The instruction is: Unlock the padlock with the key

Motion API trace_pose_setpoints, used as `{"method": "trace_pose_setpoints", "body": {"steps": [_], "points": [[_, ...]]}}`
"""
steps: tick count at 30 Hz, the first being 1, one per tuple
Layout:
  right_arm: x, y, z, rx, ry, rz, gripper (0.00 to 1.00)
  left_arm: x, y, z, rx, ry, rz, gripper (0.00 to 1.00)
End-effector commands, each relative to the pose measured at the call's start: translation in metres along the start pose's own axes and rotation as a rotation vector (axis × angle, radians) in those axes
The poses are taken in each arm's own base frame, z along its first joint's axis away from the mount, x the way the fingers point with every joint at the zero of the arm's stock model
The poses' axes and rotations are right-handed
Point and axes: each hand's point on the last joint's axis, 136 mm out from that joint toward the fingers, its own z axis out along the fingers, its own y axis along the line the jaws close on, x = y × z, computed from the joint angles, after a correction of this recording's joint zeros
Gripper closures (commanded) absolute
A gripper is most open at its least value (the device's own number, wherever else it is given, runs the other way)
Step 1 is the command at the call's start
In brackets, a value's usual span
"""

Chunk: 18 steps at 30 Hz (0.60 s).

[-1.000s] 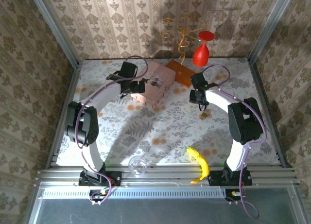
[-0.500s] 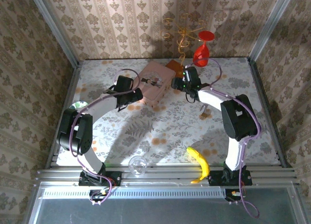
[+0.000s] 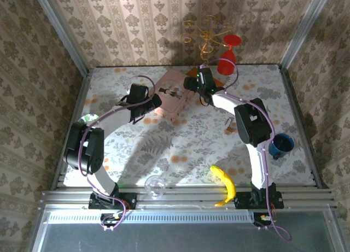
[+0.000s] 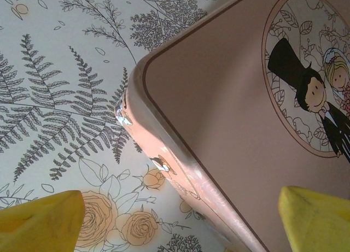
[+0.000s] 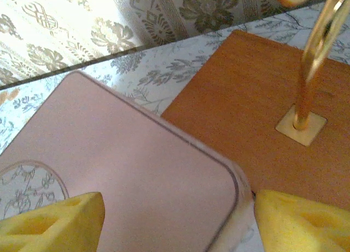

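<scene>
Floral cloth covers the table [image 3: 164, 148], with patterned wallpaper behind. At the left, the left gripper [image 4: 178, 219] hangs over the near-left corner of the pink box [image 3: 174, 93]. Its yellow pads are spread wide and nothing is between them. It looks placed to steady or shift the box rather than to pick anything up. Across the lid, the right gripper [image 5: 178, 222] straddles the far-right corner, also well open and empty. The wooden base [image 5: 262, 99] of the gold stand is just beside that corner. Further right and nearer, a tiny pale-looped thing lies alone on the cloth, probably the padlock [image 3: 229, 126], though it is too small to be sure. It is well apart from both grippers. I cannot make out the key. A blue mug [image 3: 281, 145] sits at the far right.
</scene>
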Motion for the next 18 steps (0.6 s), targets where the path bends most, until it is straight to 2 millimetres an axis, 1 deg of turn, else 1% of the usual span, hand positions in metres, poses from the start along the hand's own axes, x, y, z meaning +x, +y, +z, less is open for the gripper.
{"method": "trace_pose_setpoints", "body": {"steps": [1,4,8,11,14,16,18], "points": [[-0.011,-0.005,0.015,0.033,-0.04,-0.012,0.26,-0.006,-0.007,0.005,0.025,0.001,-0.019,0.08],[-0.015,-0.007,0.023,0.046,-0.036,-0.017,0.25,-0.005,-0.008,0.008,0.027,0.011,-0.017,0.08],[-0.017,-0.014,0.031,0.066,-0.03,-0.017,0.24,-0.006,-0.009,0.012,0.032,0.014,-0.02,0.14],[-0.019,-0.012,0.036,0.04,-0.014,-0.024,0.25,-0.009,-0.01,0.015,0.034,0.011,-0.022,0.19],[-0.015,-0.005,0.04,-0.001,0.025,-0.048,0.35,-0.016,-0.007,0.019,0.024,0.006,-0.029,0.19],[-0.007,-0.001,0.041,-0.022,0.06,-0.06,0.41,-0.02,-0.002,0.024,0.01,0.007,-0.037,0.19],[0.002,-0.002,0.04,-0.028,0.098,-0.07,0.46,-0.026,0.003,0.028,-0.007,0.002,-0.045,0.19]]}}
